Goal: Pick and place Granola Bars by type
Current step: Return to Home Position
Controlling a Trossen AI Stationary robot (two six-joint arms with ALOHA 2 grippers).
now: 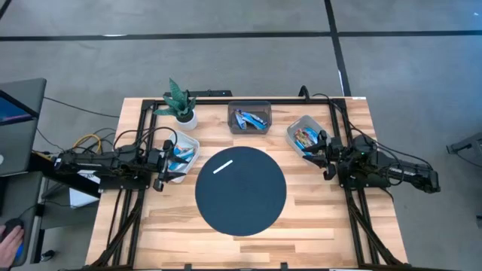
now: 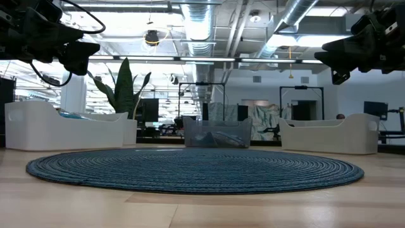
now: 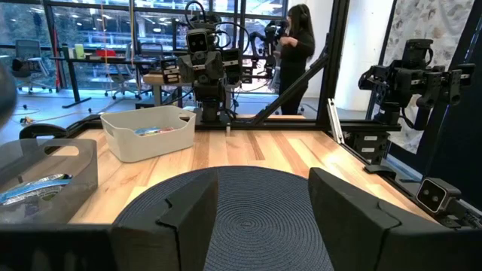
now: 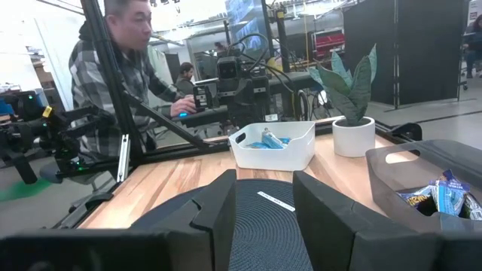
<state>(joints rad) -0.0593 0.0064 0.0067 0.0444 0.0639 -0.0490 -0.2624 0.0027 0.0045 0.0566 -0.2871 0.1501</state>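
The granola bars lie in three bins at the table's far side. Blue bars (image 1: 179, 153) fill the left white bin (image 1: 190, 141), more blue bars (image 1: 248, 119) the grey bin (image 1: 249, 107), and multicoloured bars (image 1: 305, 137) the right white bin (image 1: 295, 126). My left gripper (image 1: 162, 162) hovers open beside the left bin, above the table; its own view shows its fingers apart (image 3: 260, 218). My right gripper (image 1: 325, 154) hovers open near the right bin, fingers apart (image 4: 263, 218). Both face the round mat (image 1: 241, 203) and hold nothing.
A thin white stick (image 1: 224, 165) lies on the dark blue woven mat in the table's middle. A potted plant (image 1: 181, 102) stands at the far left, next to the left bin. A person (image 4: 113, 83) sits beyond the table's left side; another person (image 3: 297, 53) stands beyond its right.
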